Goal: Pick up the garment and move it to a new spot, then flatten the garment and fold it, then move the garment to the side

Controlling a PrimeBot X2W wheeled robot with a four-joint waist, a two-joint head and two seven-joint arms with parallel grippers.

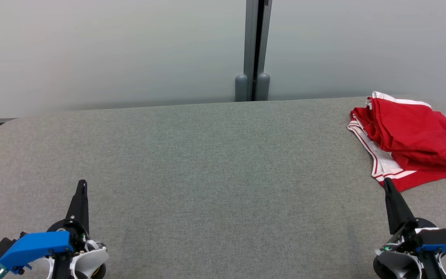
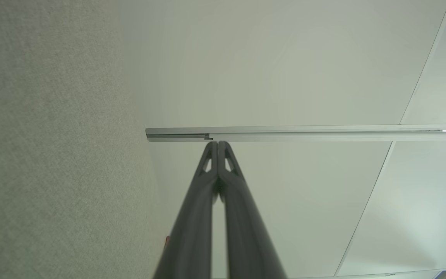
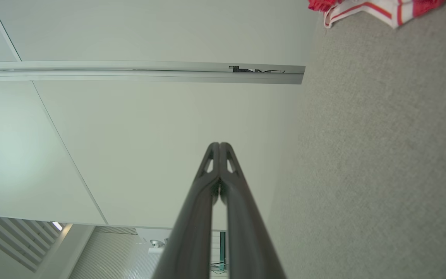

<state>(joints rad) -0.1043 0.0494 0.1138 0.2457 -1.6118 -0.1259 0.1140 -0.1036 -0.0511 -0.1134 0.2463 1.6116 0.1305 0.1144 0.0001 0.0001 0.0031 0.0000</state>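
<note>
Head view shows the garment (image 1: 412, 135) apparently folded and already aside at the right edge of the grey surface (image 1: 207, 162), while left gripper (image 1: 82, 183) and right gripper (image 1: 386, 181) rest pinched together, empty.

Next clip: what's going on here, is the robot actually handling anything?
Nothing is being handled right now. The red and white garment lies in a loosely folded pile at the far right of the grey table. Both grippers are raised at the near edge, shut and empty: the left gripper is far from the cloth, and the right gripper points at its near hem.
</note>
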